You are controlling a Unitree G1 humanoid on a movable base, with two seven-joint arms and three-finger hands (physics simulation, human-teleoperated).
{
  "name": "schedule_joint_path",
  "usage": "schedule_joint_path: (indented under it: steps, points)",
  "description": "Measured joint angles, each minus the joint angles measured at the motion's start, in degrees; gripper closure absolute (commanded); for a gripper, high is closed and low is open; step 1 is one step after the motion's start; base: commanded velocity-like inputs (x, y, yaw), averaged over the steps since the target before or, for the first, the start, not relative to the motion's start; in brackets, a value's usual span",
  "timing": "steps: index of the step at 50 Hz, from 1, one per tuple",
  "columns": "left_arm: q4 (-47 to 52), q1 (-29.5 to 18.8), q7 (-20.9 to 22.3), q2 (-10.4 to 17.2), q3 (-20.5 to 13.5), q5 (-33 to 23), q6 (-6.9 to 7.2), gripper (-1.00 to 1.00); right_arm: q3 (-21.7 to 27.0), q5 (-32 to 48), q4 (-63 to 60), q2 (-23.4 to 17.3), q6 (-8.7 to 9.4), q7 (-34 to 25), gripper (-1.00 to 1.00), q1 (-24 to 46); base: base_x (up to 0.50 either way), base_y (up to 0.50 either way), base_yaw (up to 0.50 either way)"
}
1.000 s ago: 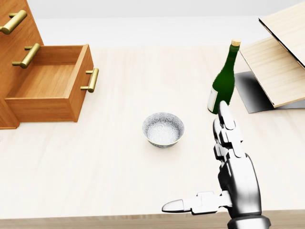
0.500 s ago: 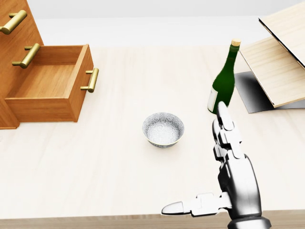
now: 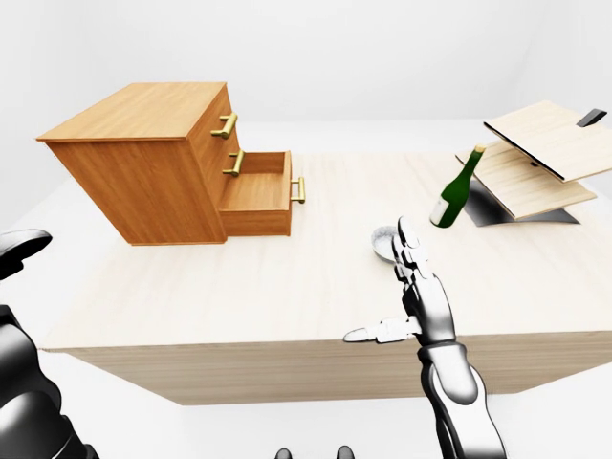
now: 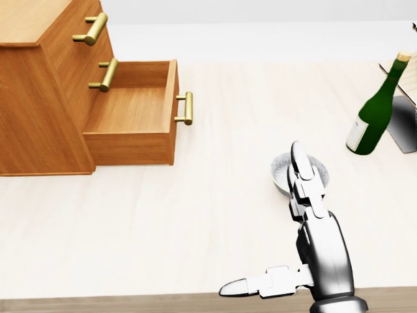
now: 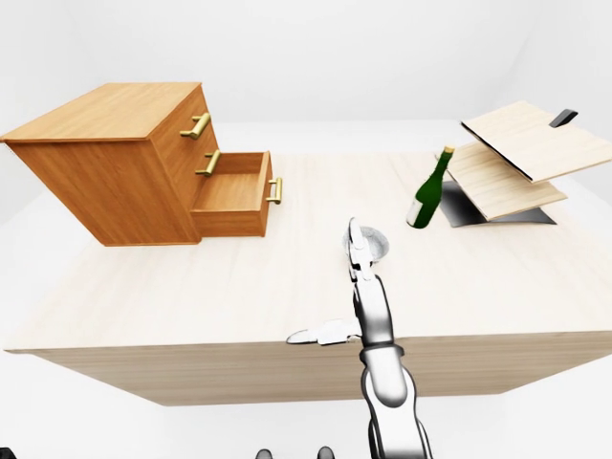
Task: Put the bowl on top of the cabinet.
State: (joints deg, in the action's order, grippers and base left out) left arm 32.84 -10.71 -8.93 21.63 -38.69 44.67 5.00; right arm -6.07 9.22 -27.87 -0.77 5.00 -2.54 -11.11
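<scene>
- While the right hand hovers with fingers spread and empty by the bowl on the worktop, we should lower them round its rim.
- We close gently before lifting it toward the cabinet top.

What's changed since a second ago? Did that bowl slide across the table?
No: the robot's camera shifted, not the things. The wooden cabinet, small speckled white bowl and green glass bottle all sit further right in the head view. The open silver right hand keeps its place in view, so it now overlaps the bowl. Nothing was grasped; the drawer stays open.
</scene>
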Motion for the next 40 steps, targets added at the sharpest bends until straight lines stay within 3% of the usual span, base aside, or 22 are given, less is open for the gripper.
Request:
schedule_joint_path:
  steps: [32,40]
  points:
    - [0.27,0.19,0.25,-0.26,0.09,-0.14,0.00,-1.00,0.16,-0.06,0.21,0.11,0.00,0.15,-1.00,0.04,0.00,0.50,0.00]
    - [0.33,0.21,0.23,-0.19,-0.09,-0.04,0.00,-1.00,0.16,-0.29,0.43,0.31,0.00,0.17,-1.00,0.16,0.00,0.04,0.00]
